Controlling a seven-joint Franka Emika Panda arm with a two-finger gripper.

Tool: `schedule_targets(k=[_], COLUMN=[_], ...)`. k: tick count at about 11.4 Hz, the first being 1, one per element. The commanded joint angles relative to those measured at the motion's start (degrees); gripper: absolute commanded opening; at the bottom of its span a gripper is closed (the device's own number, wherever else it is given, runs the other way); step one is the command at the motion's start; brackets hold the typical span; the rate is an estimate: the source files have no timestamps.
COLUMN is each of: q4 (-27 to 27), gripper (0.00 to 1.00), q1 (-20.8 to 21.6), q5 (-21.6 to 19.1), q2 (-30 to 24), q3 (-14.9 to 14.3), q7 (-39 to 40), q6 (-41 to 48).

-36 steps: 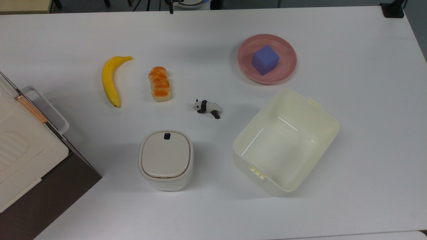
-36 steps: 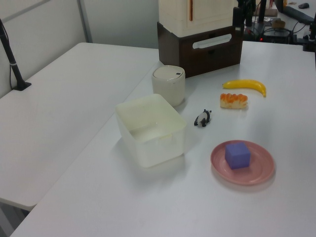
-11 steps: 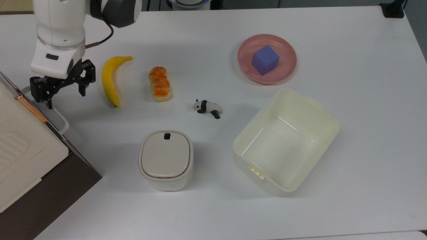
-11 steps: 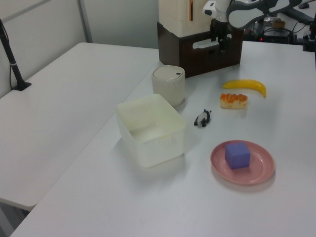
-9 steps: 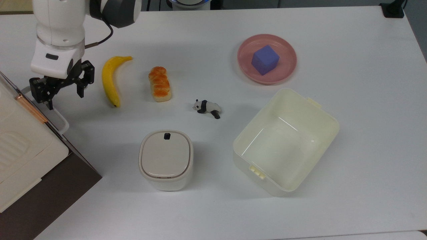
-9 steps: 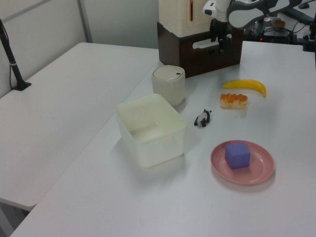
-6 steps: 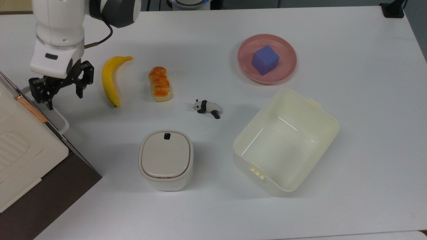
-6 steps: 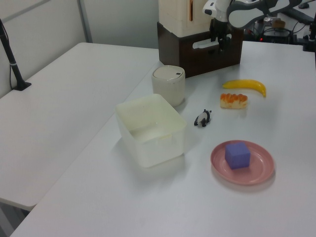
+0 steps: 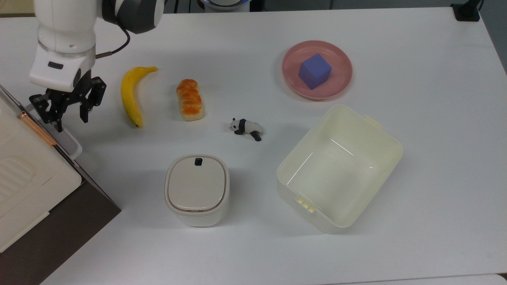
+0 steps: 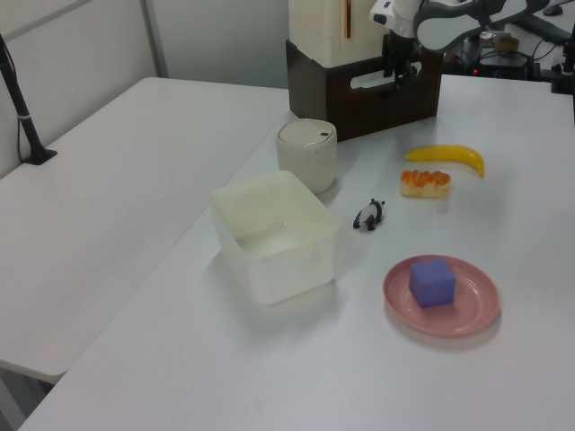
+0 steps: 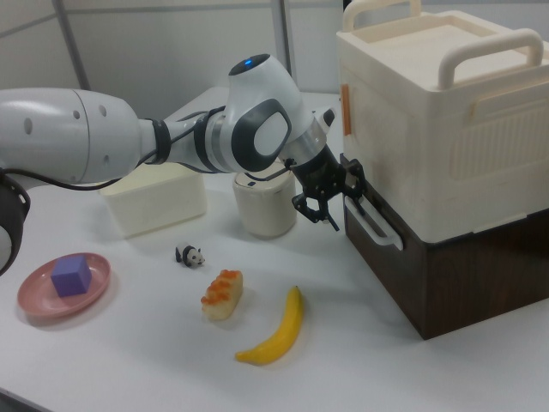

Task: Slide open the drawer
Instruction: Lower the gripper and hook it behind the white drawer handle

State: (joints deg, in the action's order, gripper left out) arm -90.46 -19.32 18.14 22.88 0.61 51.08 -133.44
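The drawer (image 11: 377,275) has a dark brown front that sits flush in the brown cabinet, under a white appliance (image 9: 23,170). Its white loop handle (image 9: 74,147) juts toward the table and also shows in the left view as the handle (image 10: 382,79) and in the right view as the handle (image 11: 377,225). My gripper (image 9: 71,118) is open and hangs at the handle's far end, in the top view's left. One finger is on the drawer-front side and the other on the table side. In the right view the gripper (image 11: 341,204) is level with the handle. Nothing is gripped.
A banana (image 9: 130,95) lies just to the right of the gripper in the top view, then a bread roll (image 9: 189,99) and a toy panda (image 9: 245,127). A white lidded bin (image 9: 197,189), a cream tub (image 9: 340,166) and a pink plate (image 9: 291,79) with a purple cube (image 9: 315,71) stand farther off.
The arm came into view since the earliest frames. Over the last second the open gripper has shifted a little toward the top view's left, closer to the handle. The drawer has not moved.
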Motion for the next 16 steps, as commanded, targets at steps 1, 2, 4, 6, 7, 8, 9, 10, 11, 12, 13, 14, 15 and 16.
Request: schedule_targets(k=[1,2,4,6,7,8,9,10,11,12,13,14,15,16], q4=[-0.4,-0.3,-0.3,-0.3,-0.3,-0.3,-0.4,-0.7,-1.0,-1.6,-2.5,-4.0,-5.7,-7.7], gripper=[0.58,0.56,0.22,0.07,0.05,0.04,0.03,0.03,0.03,0.03,0.04,0.03,0.03,0.04], q1=[-0.2,-0.2,-0.2,-0.4,-0.5,-0.6,-0.7,-0.7,-0.8,-0.8,-0.8,-0.8,-0.6,-0.4], q5=[0.8,0.8,0.8,0.9,1.4,2.1,2.2,2.2,2.2,2.2,2.2,2.2,2.2,2.2], q2=[0.6,0.6,0.6,0.5,0.5,0.5,0.5,0.3,0.0,-0.5,-1.2,-2.1,-3.5,-5.0], q3=[-0.3,-0.7,-0.7,-0.8,-0.8,-0.7,-0.7,-0.7,-0.7,-0.7,-0.7,-0.7,-0.7,-0.5], q7=[0.4,0.6,0.8,0.8,0.8,0.7,0.7,0.6,0.6,0.6,0.6,0.5,0.4,0.3], q6=[-2.3,-2.4,-2.4,-2.3,-2.4,-2.4,-2.9,-3.4,-3.5,-3.6,-3.7,-3.7,-3.7,-3.8])
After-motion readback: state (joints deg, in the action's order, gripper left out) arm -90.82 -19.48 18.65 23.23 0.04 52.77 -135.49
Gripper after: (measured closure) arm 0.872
